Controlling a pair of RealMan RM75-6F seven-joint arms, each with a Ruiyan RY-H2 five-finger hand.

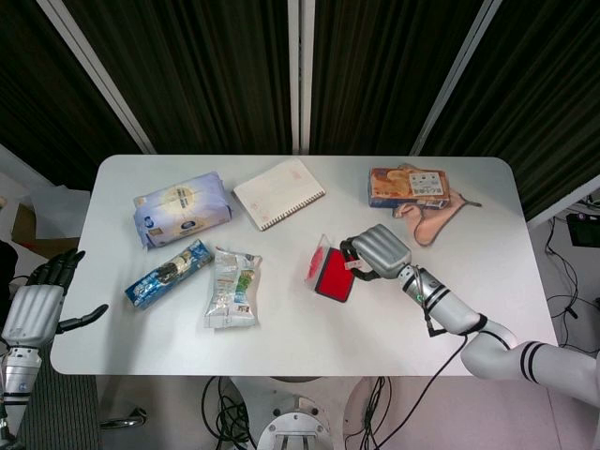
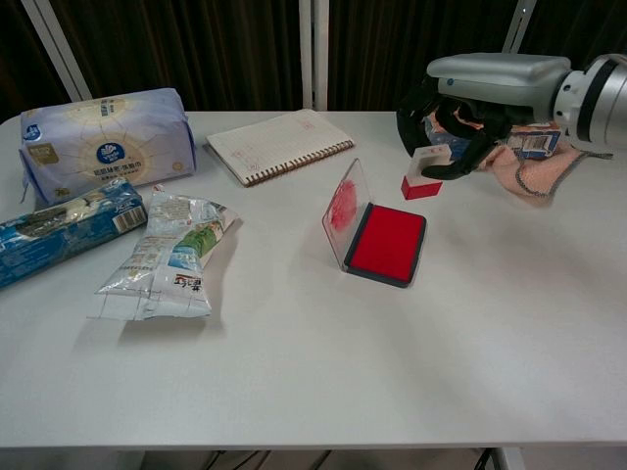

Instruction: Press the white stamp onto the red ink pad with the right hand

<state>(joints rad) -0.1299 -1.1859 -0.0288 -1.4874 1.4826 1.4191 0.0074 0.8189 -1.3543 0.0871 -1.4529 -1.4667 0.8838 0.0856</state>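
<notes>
Over table (image 2: 294, 372), stamp (image 2: 423, 173) between fingers (image 2: 460, 166)

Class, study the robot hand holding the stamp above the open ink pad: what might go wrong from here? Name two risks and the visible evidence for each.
1. The right hand holds the small white stamp with its red, inked base in the air by its top only; it may slip and mark the white table.
2. The red ink pad in its black tray has its clear hinged lid standing upright beside it; a descending hand might knock the lid or shift the tray.
</notes>
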